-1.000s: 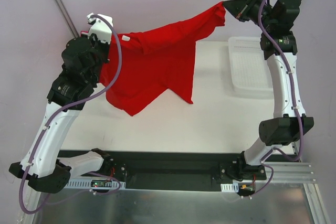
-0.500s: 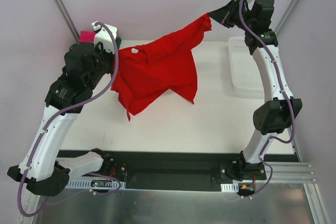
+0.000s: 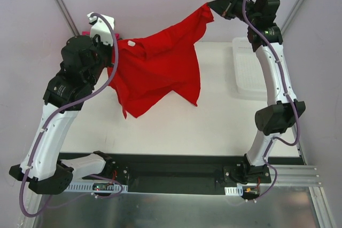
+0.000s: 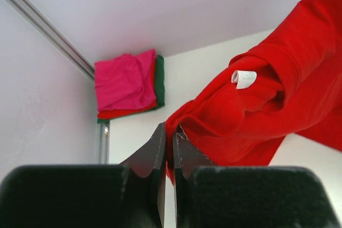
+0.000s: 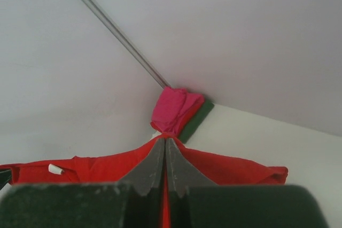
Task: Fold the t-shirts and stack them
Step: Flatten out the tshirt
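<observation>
The large red t-shirt (image 3: 157, 70) hangs in the air over the desk (image 3: 160, 129), stretched between the two arms. The left gripper (image 4: 168, 132) is closed tight on a bunched edge of the cloth near the neck; in the left wrist view its two dark fingers are pressed together with red fabric pinched between their tips. The right gripper (image 5: 164, 143) is raised high toward the back wall and is likewise clamped shut on the red t-shirt, holding a fold of cloth that spreads out to both sides below its fingertips.

From above, the shirt runs as a sloping band from the left gripper up to the right one, which holds the higher end. The rest drapes down in loose folds ending in two pointed corners, one toward the left arm and one nearer the middle of the desk (whether either corner touches the surface cannot be told from this angle). A small white label (image 4: 244, 78) sticks out of the cloth near the collar.

A folded stack (image 4: 128, 86) sits in the far left corner of the desk against the wall: magenta on top, a red layer beneath, dark green at the bottom. It lies well apart from the hanging shirt. A white lattice basket (image 3: 250, 81) rests on the right side of the desk, beside the right arm.
</observation>
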Controlling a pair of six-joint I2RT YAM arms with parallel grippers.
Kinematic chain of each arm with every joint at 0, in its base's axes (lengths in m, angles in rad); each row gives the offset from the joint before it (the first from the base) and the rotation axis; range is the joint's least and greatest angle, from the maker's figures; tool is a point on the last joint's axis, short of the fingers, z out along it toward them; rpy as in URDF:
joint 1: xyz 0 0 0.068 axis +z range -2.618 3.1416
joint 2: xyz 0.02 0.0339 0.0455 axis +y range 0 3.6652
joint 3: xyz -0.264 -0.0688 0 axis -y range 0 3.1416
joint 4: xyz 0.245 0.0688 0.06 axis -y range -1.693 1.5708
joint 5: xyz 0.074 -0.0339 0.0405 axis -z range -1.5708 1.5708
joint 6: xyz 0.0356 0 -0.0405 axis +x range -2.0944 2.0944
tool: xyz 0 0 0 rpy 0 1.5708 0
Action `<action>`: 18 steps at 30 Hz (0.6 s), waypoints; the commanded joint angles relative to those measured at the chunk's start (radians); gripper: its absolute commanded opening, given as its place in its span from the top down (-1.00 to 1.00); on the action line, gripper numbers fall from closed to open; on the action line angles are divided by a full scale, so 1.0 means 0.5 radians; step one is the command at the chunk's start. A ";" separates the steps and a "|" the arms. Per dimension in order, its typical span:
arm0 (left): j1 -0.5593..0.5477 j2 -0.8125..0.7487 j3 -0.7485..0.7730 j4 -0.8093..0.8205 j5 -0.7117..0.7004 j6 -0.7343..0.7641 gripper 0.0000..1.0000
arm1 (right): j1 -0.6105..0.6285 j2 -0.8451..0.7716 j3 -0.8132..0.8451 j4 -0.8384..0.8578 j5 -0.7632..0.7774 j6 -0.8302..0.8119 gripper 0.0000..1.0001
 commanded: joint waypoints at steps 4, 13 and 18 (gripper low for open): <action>0.021 -0.104 0.177 0.439 -0.264 0.280 1.00 | 0.002 -0.271 0.132 0.373 -0.035 0.052 0.98; 0.037 -0.230 -0.047 1.335 -0.464 0.726 1.00 | -0.007 -0.308 0.098 0.741 0.087 0.270 0.98; 0.034 -0.196 0.020 1.235 -0.424 0.687 1.00 | -0.013 -0.354 0.052 0.640 0.085 0.277 0.98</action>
